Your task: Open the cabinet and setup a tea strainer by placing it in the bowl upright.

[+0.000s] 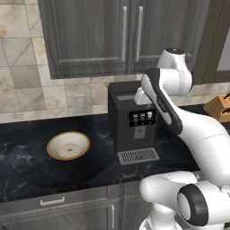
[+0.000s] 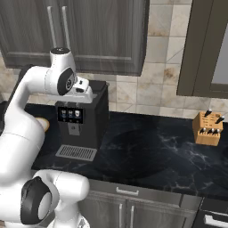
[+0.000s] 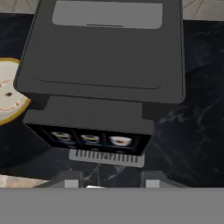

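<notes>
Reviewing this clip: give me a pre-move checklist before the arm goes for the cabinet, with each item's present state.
1. Cabinet doors shut, handles free to grab: ok.
2. Bowl sits empty on the counter, ready: ok.
3. Tea strainer located: cannot tell.
4. Claw holds nothing: ok.
5. Claw open or shut: open.
6. Claw lined up with a door handle: not ok; it hangs over the coffee machine, pointing down.
</notes>
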